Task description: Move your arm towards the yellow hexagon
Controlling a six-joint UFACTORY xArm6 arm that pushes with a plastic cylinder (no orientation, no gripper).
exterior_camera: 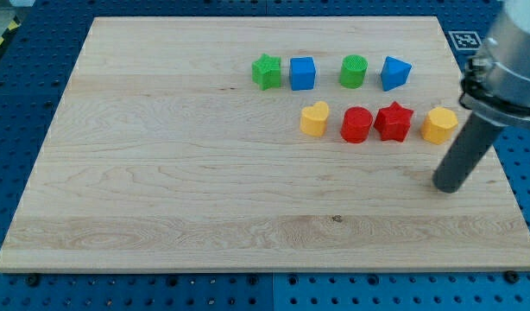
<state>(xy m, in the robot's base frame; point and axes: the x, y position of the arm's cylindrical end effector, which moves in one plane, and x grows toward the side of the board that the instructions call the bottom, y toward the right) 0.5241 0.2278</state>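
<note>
The yellow hexagon (438,125) lies at the view's right end of the lower row of blocks on the wooden board (161,173). My tip (446,187) rests on the board below the hexagon, a short gap away and slightly to the right, not touching it. The dark rod slants up toward the view's top right.
Lower row, left of the hexagon: red star (393,121), red cylinder (356,124), yellow heart-like block (314,119). Upper row: green star (266,72), blue cube (302,73), green cylinder (353,72), blue triangular block (394,73). The board's right edge (498,173) is near the tip.
</note>
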